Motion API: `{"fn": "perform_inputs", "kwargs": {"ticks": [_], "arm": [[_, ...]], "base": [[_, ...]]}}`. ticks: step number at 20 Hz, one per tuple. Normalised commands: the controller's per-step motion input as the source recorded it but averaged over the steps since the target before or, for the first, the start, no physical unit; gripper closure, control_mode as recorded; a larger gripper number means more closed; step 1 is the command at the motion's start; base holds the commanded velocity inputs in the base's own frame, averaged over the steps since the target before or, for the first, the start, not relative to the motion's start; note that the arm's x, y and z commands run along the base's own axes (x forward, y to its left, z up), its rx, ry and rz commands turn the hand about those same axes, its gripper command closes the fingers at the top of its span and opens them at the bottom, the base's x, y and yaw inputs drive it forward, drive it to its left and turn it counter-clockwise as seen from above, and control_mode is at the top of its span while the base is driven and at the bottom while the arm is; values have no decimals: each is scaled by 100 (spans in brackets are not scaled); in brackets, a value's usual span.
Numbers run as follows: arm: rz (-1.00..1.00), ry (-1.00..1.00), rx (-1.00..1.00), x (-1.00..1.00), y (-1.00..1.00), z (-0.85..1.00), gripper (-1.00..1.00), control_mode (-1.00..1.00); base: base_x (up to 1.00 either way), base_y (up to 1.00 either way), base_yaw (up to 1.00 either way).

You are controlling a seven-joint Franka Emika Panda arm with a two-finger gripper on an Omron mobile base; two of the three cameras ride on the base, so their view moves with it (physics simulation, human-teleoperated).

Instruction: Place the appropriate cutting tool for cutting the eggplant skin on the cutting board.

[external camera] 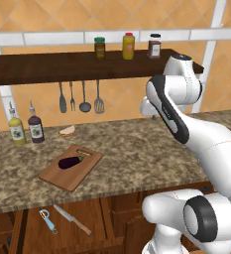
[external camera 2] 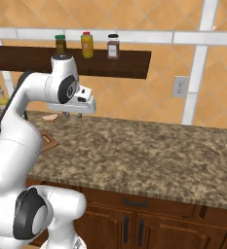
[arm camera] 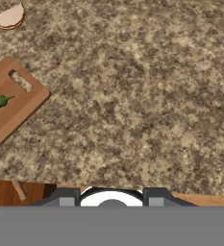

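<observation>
The surface (external camera: 137, 154) carries the board (external camera: 70, 167) with the eggplant (external camera: 70, 161) on it. The peeler (external camera: 47, 220), blue-handled with a pale loop head, lies below the surface's front edge beside the knife (external camera: 72, 220), well apart from the tool (arm camera: 111, 198), whose fingers stand spread, gripping nothing.

No text, brand, number or sign can be read. The three jars (external camera: 128, 46) on the shelf (external camera: 47, 65) carry labels too blurred to make out, and the two bottles (external camera: 26, 129) on the counter (external camera: 137, 149) have pale labels whose print is too small to tell.
</observation>
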Motion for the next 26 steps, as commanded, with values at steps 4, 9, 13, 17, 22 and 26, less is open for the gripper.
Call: {"fn": "perform_inputs", "kwargs": {"ticks": [4,9,13,17,22,26], "arm": [[0,0,0,-41,26,-11,-100,-100],[0,0,-3,-88,100,-43,-100,-100],[0,1,-1,-63,100,-42,-100,-100],[0,1,0,-38,100,-44,-100,-100],[0,0,0,-38,100,-53,-100,-100],[-1,1,0,-40,100,-58,-100,-100]], "base": [[0,0,0],[0,0,0],[0,0,0],[0,0,0],[0,0,0],[0,0,0]]}}
